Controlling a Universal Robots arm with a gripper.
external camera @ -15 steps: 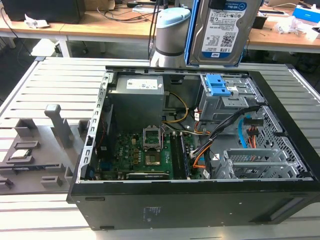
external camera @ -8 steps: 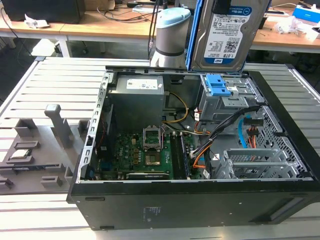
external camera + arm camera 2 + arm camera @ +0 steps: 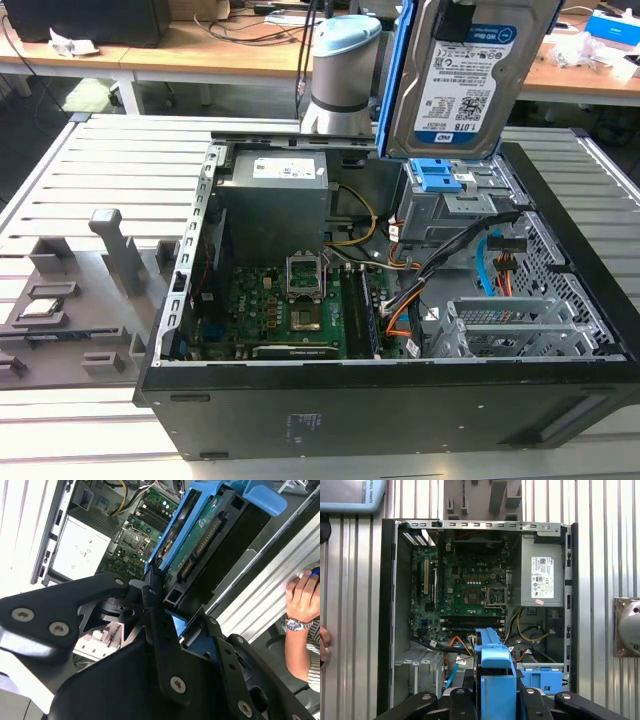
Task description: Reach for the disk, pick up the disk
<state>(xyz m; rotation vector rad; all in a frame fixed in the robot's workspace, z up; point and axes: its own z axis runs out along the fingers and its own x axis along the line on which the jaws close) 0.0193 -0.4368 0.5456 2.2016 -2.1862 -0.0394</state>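
Lab: slatted table, cluttered desks

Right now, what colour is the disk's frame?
Blue. The frame on the disk shows best in the wrist views.

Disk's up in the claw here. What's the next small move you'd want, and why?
Probably a short straight lift. The claw is shut on the disk, which hangs upright with its lower edge close above the blue latches inside the open computer case. Moving sideways at this height might catch them.

Upright disk above open computer case
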